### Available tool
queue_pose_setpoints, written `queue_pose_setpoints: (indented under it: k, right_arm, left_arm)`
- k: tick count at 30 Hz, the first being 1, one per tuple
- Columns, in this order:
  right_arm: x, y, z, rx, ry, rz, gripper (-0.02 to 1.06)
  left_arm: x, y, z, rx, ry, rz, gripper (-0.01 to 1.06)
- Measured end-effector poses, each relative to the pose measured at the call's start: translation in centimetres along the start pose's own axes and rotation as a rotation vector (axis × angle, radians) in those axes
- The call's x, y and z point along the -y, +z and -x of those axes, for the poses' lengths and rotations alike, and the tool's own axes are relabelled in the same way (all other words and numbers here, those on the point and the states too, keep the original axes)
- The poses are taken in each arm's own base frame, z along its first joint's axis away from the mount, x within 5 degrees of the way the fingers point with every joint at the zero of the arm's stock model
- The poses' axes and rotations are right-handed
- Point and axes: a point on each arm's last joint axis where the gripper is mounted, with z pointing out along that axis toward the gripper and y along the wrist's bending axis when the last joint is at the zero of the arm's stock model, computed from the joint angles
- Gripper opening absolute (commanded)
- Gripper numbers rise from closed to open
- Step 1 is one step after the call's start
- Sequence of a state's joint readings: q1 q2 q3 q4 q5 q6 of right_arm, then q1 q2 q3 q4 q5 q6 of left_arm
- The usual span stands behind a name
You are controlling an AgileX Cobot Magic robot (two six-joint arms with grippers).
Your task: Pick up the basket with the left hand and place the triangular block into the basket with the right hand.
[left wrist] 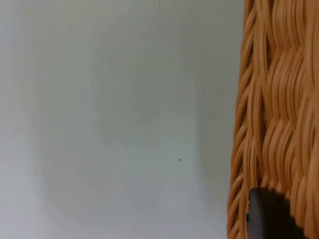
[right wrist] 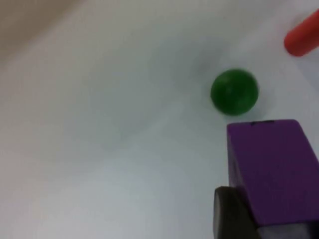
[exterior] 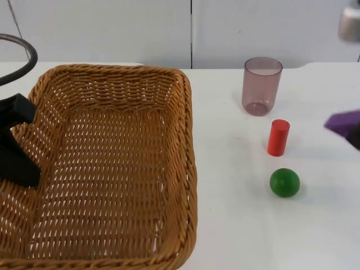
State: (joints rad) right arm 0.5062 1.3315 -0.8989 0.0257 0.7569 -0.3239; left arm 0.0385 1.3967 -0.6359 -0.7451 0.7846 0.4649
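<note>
Risk first: purple block [right wrist: 271, 169] sits clamped in the right hand [exterior: 351, 132] over the worktop's right edge, well apart from the basket [exterior: 169, 169]. Carrying it across means passing above green ball [exterior: 284, 182], red cylinder [exterior: 278, 137] and tinted cup [exterior: 261, 85]; a low path could knock these over or set the ball rolling. A slack grip could drop the block short of the rim.

Left hand [exterior: 17, 146] grips the basket's left wall, one fingertip [left wrist: 269, 216] pressed to the weave. Basket looks raised off the worktop [exterior: 236, 225], my reading only; a tilt there might spoil the drop.
</note>
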Motion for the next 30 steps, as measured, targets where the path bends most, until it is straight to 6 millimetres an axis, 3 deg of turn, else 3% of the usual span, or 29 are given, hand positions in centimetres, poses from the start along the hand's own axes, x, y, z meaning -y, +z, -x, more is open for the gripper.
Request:
queue_pose_setpoints:
  k: [1,7,10,11,15,16,19,20,22,26,28,30]
  right_arm:
    - [0.0,0.0,0.0,0.0,0.0,0.0,0.0]
    - [0.4,-2.6,4.4,0.143,0.064,-0.002,0.0]
    - [-1.2,-2.1,8.0,0.176,0.009,0.04,0.0]
    - [-1.2,-2.1,8.0,0.176,0.009,0.04,0.0]
    - [-4.4,0.7,13.1,0.181,-0.074,0.107,0.0]
    - [-4.4,0.7,13.1,0.181,-0.074,0.107,0.0]
    - [-7.3,4.8,16.4,0.155,-0.132,0.149,0.0]
    - [-7.3,4.8,16.4,0.155,-0.132,0.149,0.0]
    - [-8.6,6.8,17.4,0.139,-0.155,0.164,0.0]
    - [-9.9,9.7,18.0,0.127,-0.17,0.176,0.11]
    - [-10.4,11.3,17.7,0.098,-0.16,0.181,0.28]
    - [-10.4,11.7,17.6,0.089,-0.153,0.182,0.51]
  left_arm:
    - [0.0,0.0,0.0,0.0,0.0,0.0,0.0]
    - [0.0,0.0,0.0,0.0,0.0,0.0,0.0]
    - [0.0,0.0,0.0,0.0,0.002,0.0,0.0]
    - [0.0,0.0,0.0,0.0,0.002,0.0,0.0]
    - [0.0,0.0,0.0,0.0,0.002,0.0,0.0]
    - [0.0,0.0,0.0,0.0,0.002,0.0,0.0]
    - [0.0,0.0,0.0,0.005,0.002,0.003,0.0]
    - [0.0,0.0,0.0,0.005,0.002,0.003,0.0]
    - [0.0,0.0,0.1,0.007,0.002,0.004,0.0]
    - [0.0,0.0,0.1,0.007,0.002,0.004,0.0]
    - [0.0,0.0,0.1,0.007,0.002,0.004,0.0]
    - [0.0,0.0,0.1,0.007,0.002,0.004,0.0]
